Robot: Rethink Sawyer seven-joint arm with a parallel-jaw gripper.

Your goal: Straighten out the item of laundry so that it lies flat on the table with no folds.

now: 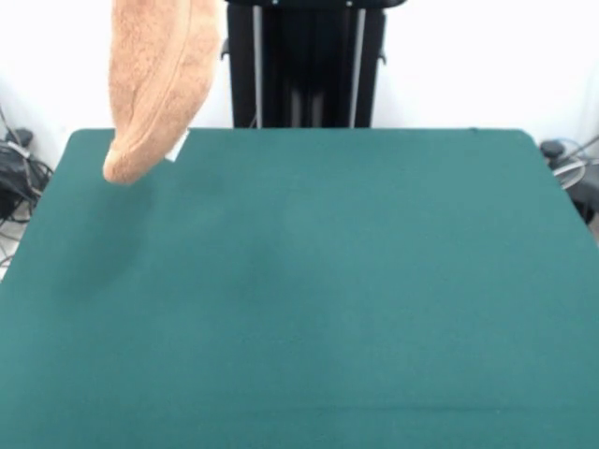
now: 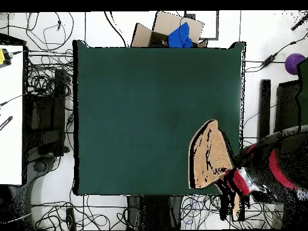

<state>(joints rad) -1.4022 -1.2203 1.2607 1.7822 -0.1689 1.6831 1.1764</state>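
So the light orange-tan terry towel (image 1: pixel 154 84) is hanging bunched up in a long folded drape, its bottom end dangling over the far left corner of the big dark green felt table (image 1: pixel 309 299), small white tag (image 1: pixel 179 145) peeking out. The rest of the tabletop is wide open. The red and black arm's gripper (image 2: pixel 233 180) is closed on the towel's top, holding it up.

The arm (image 2: pixel 274 165) is black with red bands, its wrist red and white; the pedestal (image 1: pixel 304 61) is black.
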